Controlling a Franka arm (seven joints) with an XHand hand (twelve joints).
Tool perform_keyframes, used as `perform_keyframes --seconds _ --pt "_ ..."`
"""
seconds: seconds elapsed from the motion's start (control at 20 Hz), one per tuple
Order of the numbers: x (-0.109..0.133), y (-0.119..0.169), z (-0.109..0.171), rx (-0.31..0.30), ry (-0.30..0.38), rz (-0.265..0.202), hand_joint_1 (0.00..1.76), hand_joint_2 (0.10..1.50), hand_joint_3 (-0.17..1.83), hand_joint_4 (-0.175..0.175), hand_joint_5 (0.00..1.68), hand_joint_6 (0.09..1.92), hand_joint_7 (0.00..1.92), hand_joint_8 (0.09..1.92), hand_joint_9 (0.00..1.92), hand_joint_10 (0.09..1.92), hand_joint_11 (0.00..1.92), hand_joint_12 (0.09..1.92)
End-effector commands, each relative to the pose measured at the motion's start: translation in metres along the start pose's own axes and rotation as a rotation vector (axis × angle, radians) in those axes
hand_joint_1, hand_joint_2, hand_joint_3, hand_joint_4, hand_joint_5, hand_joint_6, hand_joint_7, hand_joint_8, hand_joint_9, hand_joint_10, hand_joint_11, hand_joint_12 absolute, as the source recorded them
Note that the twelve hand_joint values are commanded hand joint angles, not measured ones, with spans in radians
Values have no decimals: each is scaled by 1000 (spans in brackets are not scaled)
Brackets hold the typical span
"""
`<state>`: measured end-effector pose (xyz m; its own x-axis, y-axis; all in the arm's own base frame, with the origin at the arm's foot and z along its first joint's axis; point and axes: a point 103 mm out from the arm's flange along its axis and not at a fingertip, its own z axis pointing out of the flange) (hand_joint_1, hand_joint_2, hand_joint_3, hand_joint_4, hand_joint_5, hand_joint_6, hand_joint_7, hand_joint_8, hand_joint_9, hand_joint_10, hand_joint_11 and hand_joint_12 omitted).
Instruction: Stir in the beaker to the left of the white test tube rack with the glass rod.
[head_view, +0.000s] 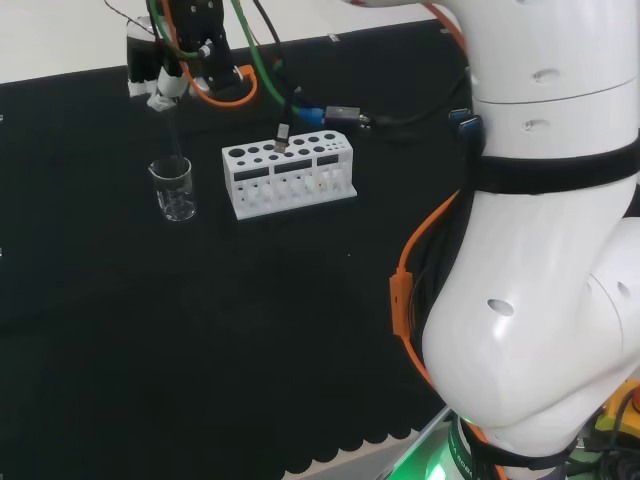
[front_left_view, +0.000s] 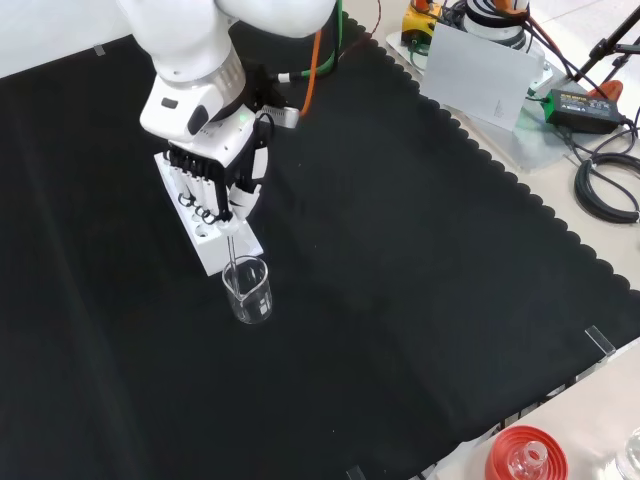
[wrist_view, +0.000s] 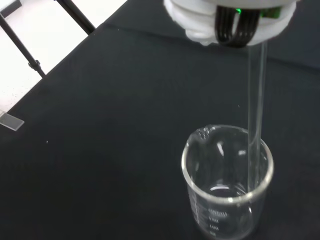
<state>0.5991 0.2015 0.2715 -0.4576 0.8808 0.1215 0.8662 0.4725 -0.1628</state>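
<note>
Wrist view: robot hand (wrist_view: 230, 20) pinching rod (wrist_view: 255, 125), tip inside beaker (wrist_view: 227, 185), at nine o'clock of rack (head_view: 290, 177) in head view. Risk: rod pushing wall, tipping beaker onto tabletop (front_left_view: 420, 280).

In the head view, the white test tube rack (head_view: 289, 177) stands just beside the beaker (head_view: 174, 188), on its right, and closes that side. The cloth of the worktop (head_view: 200, 330) is bare to the left of the beaker and in front of it, so there is free passage there. Above the beaker, the robot hand (head_view: 165, 80) and the glass rod (head_view: 173, 135) occupy the room. In the front view, a red ribbed ring (front_left_view: 524, 455) stands at the near edge, well apart from the beaker.
</note>
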Motion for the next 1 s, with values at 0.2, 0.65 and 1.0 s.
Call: perform_keyframes --seconds 0.2,0.65,1.0 --pt "0 -12 -2 -7 12 30 1559 774 333 -175 1206 189 1278 582 1418 589 1253 772" --pt "30 -22 8 4 2 -3 1559 774 335 -175 1207 187 1278 582 1418 588 1254 773" --pt "27 -10 6 2 43 -5 1560 773 336 -175 1208 185 1278 583 1418 589 1255 773"
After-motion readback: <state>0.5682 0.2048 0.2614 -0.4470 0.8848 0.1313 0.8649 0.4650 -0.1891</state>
